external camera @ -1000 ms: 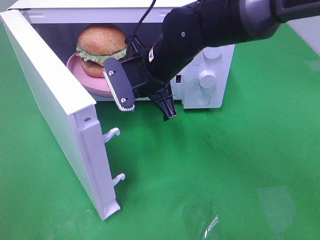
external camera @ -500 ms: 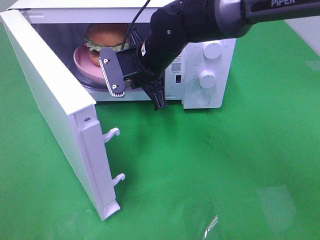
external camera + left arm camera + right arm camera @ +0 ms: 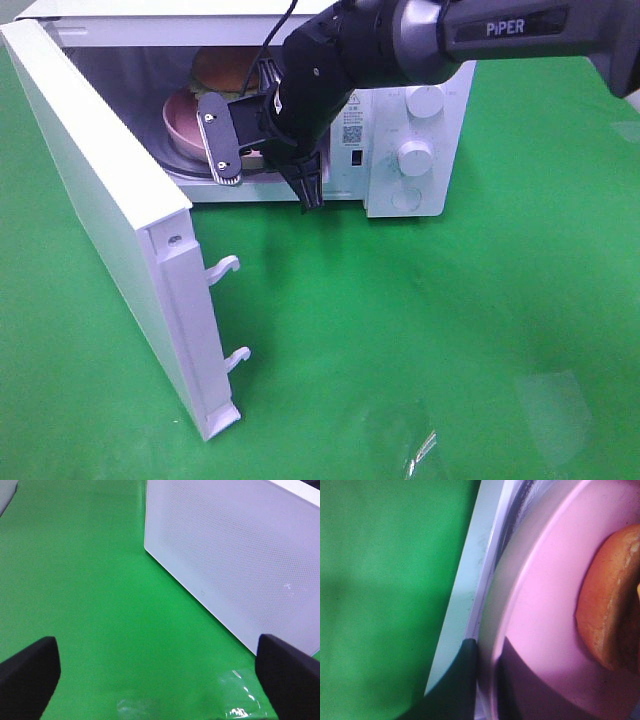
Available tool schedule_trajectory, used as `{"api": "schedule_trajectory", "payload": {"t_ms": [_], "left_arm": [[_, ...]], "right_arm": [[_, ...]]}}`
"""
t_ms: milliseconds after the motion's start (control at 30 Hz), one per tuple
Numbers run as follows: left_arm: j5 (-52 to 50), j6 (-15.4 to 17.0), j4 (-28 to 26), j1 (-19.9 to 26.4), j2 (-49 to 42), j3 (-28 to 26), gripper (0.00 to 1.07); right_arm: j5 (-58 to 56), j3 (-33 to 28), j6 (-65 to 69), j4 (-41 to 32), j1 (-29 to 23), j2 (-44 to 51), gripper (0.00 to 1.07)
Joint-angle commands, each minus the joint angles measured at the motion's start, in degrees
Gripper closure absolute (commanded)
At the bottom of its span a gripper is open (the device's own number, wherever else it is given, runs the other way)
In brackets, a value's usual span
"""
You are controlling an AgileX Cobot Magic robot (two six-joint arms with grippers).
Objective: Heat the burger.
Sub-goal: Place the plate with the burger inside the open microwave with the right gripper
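The burger (image 3: 225, 68) lies on a round pink plate (image 3: 182, 125) inside the open white microwave (image 3: 410, 150), partly hidden by my right arm. At the cavity's mouth my right gripper (image 3: 270, 190) is shut on the plate's near rim. The right wrist view shows the plate (image 3: 545, 610) and the bun's edge (image 3: 612, 615) close up, with two dark fingers (image 3: 457, 690) at the rim, one on each side. My left gripper (image 3: 160, 680) is open over the green table with nothing between its fingers; it is outside the high view.
The microwave door (image 3: 90, 190) swings wide toward the front left, its two latch hooks (image 3: 228, 268) sticking out. A white panel (image 3: 235, 555) fills the upper right of the left wrist view. Two knobs (image 3: 415, 157) sit on the control panel. Green cloth covers the table.
My right arm has carried the plate and burger deeper into the microwave cavity, toward the back and right. The door and the left gripper have not moved.
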State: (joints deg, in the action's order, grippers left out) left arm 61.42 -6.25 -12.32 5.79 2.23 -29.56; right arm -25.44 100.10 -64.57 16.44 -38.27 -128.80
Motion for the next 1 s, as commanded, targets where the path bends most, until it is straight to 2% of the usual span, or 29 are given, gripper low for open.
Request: {"api": "schedule_trajectory", "payload": {"t_ms": [33, 1000], "left_arm": [[-0.23, -0.11, -0.57, -0.06, 0.0, 0.06, 0.09], [-0.23, -0.11, -0.57, -0.06, 0.0, 0.06, 0.09]], "right_arm": [[2.75, 2.98, -0.06, 1.43, 0.23, -0.52, 1.07], [4.58, 3.9, -7.1, -3.38, 0.11, -2.01, 1.05]]}}
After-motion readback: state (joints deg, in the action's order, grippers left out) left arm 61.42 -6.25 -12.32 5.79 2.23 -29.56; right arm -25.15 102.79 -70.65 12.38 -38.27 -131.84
